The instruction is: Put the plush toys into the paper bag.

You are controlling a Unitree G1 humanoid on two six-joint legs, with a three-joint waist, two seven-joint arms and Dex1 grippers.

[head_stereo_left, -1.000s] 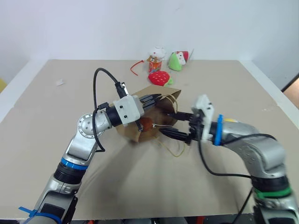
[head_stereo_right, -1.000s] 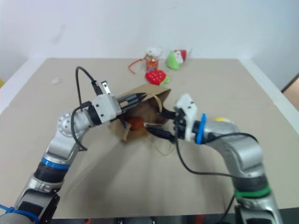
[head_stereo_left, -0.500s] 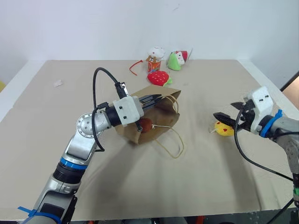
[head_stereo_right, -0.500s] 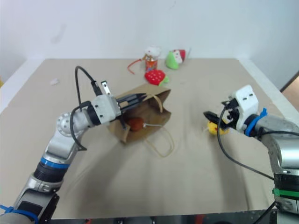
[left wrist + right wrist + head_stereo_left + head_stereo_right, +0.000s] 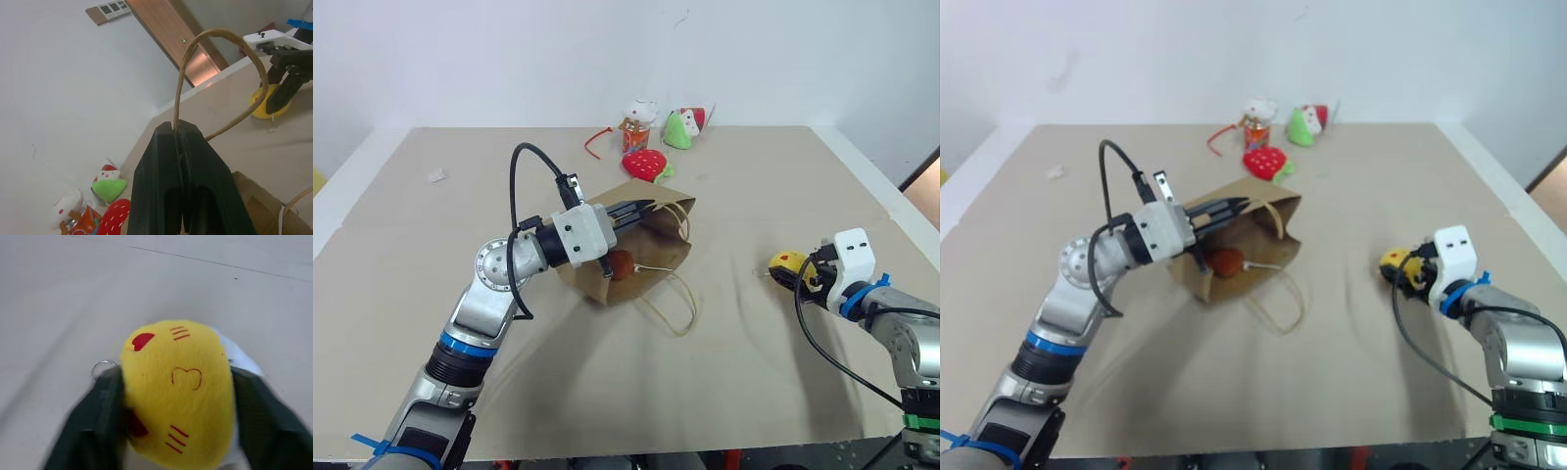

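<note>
Yellow plush toy (image 5: 177, 394) sits between the right gripper (image 5: 800, 278) fingers, touching both
Left gripper (image 5: 182, 147) pinched closed on the paper bag (image 5: 651, 257) handle; toy's far side hidden

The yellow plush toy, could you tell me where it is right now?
The yellow plush toy lies on the table's right side, between the right gripper's fingers, well right of the paper bag.

Between my black fingers (image 5: 102, 426) sits the yellow plush toy (image 5: 177, 394), stitched with red marks and white at one end. The paper bag (image 5: 641, 257) is plain brown with tan cord handles (image 5: 222, 78). Beyond the bag lie a red strawberry toy (image 5: 647, 164) with a green leaf and a green one capped in red and white (image 5: 684, 125).
</note>
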